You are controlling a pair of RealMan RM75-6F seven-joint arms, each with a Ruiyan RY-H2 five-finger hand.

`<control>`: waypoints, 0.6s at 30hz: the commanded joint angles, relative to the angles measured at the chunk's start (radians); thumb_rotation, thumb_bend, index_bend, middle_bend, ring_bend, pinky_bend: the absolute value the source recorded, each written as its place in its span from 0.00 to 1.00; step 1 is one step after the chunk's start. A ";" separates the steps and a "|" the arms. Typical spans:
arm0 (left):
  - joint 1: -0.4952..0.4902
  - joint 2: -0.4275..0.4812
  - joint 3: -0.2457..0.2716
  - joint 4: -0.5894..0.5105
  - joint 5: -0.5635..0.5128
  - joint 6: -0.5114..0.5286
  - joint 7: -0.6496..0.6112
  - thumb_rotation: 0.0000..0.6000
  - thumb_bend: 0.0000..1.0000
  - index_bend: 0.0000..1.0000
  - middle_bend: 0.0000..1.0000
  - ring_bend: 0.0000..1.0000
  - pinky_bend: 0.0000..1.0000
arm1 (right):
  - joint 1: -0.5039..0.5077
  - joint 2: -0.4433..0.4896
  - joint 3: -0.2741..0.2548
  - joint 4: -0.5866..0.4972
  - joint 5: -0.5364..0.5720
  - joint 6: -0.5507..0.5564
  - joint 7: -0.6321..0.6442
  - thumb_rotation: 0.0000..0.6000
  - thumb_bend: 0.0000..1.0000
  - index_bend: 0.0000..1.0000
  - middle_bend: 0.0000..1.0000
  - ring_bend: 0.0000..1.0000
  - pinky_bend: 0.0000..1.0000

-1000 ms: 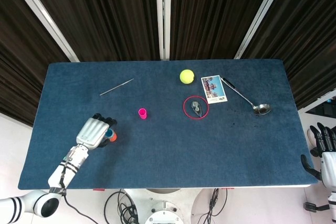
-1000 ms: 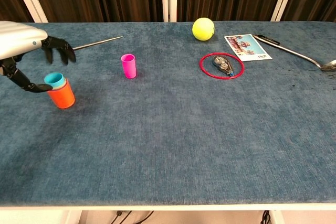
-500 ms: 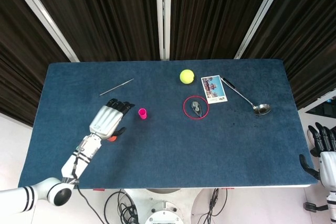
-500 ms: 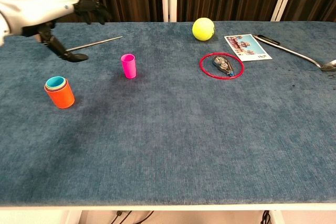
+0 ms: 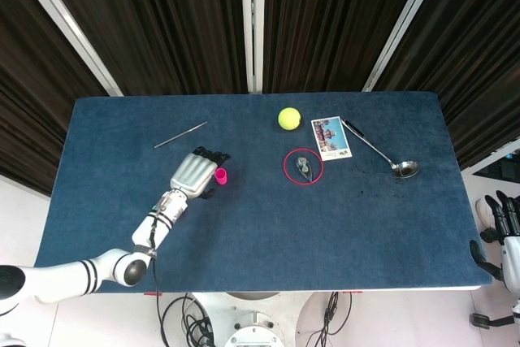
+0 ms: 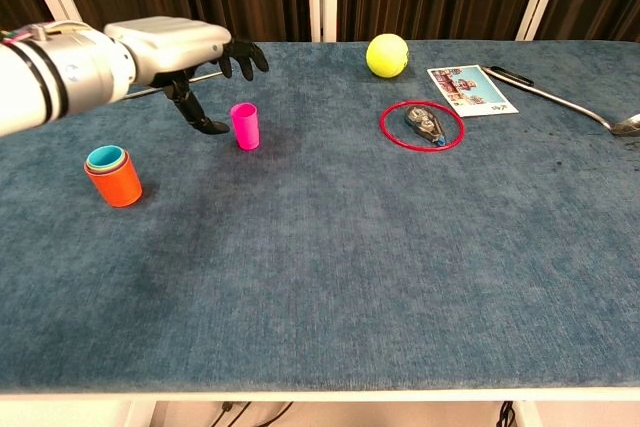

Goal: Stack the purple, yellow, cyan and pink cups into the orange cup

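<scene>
The orange cup point(image 6: 116, 179) stands upright near the table's left side with a cyan cup point(image 6: 103, 157) nested in it; in the head view my arm hides it. The pink cup point(image 6: 244, 125) stands alone on the blue cloth, also seen as the pink cup point(image 5: 221, 175). My left hand point(image 6: 185, 47) hovers above and just left of it, fingers spread, thumb hanging down beside the cup, holding nothing. In the head view the left hand point(image 5: 195, 172) partly overlaps the pink cup. My right hand point(image 5: 505, 225) hangs off the table's right edge with its fingers apart.
A tennis ball point(image 6: 387, 54), a photo card point(image 6: 467, 88), a ladle point(image 6: 575, 107) and a red ring point(image 6: 422, 125) around a small dark object lie at the back right. A thin metal rod point(image 5: 180, 134) lies at the back left.
My left hand has moved right and away from the orange cup stack, arriving over the pink cup. The cyan cup has sunk deeper into the orange cup; the pink cup has not moved. The right hand stays put.
</scene>
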 commanded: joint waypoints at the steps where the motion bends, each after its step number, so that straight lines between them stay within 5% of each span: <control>1: -0.027 -0.034 0.004 0.047 -0.030 -0.030 0.003 1.00 0.24 0.17 0.22 0.21 0.18 | -0.001 0.002 0.002 0.004 0.003 0.000 0.006 1.00 0.31 0.00 0.00 0.00 0.00; 18: -0.067 -0.108 0.025 0.190 -0.031 -0.049 -0.035 1.00 0.25 0.35 0.34 0.44 0.24 | 0.003 0.000 0.004 0.017 0.011 -0.013 0.017 1.00 0.31 0.01 0.00 0.00 0.00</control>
